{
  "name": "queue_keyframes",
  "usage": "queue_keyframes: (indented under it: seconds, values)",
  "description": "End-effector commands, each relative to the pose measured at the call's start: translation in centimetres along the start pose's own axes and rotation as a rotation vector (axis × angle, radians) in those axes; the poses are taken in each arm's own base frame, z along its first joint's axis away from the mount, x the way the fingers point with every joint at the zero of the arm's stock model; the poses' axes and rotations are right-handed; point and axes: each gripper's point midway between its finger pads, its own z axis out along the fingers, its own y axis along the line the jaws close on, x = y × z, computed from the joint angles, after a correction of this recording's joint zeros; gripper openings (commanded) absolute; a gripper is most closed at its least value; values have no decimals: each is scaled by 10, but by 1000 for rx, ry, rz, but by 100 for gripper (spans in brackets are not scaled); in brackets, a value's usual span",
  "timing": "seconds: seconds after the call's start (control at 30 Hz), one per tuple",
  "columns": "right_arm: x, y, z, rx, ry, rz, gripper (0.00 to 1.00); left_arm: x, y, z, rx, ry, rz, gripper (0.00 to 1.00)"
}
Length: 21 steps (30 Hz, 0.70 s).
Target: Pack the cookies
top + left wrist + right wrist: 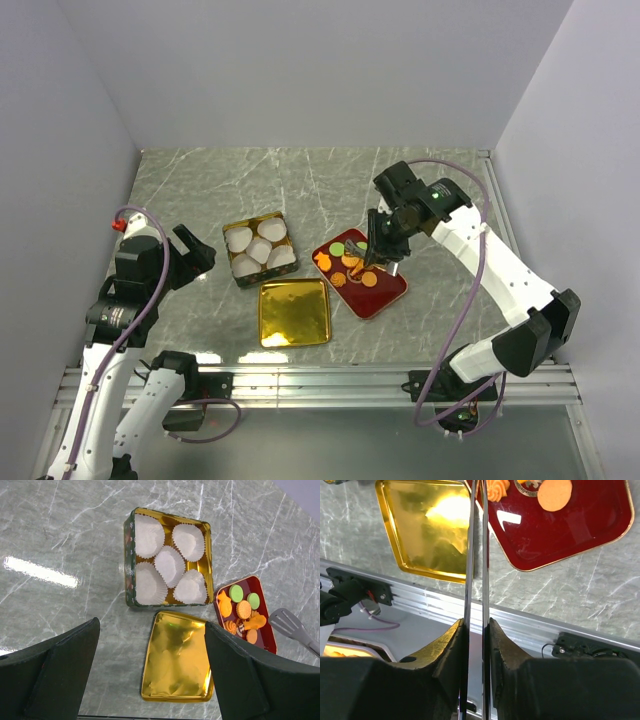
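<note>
Several small cookies, orange and two green, lie on a red tray. They also show in the left wrist view. My right gripper is shut on metal tongs. The tong arms are squeezed nearly together, and their tips hang in the air above the cookies at the tray's left part. An irregular orange cookie lies below them, not gripped. My left gripper is open and empty, left of the tin.
The green-and-gold tin holds several white paper cups. Its gold lid lies upside down in front of it, beside the red tray. A metal rail runs along the near table edge.
</note>
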Motion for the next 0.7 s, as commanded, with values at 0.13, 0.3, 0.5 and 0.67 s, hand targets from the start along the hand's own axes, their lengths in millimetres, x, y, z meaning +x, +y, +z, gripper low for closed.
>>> queue_keyframes:
  seconds: [0.13, 0.3, 0.5, 0.67]
  values:
    - [-2, -13, -7, 67, -45, -17, 53, -7, -9, -2, 47, -33, -1, 92]
    - [10, -31, 6, 132, -20, 1, 64, -8, -10, -3, 52, -35, 0, 92]
    - [20, -47, 19, 181, 1, 19, 67, -7, -11, -3, 54, -31, 2, 92]
    - [20, -51, 34, 200, 17, 23, 67, -6, -11, -3, 57, -27, 5, 92]
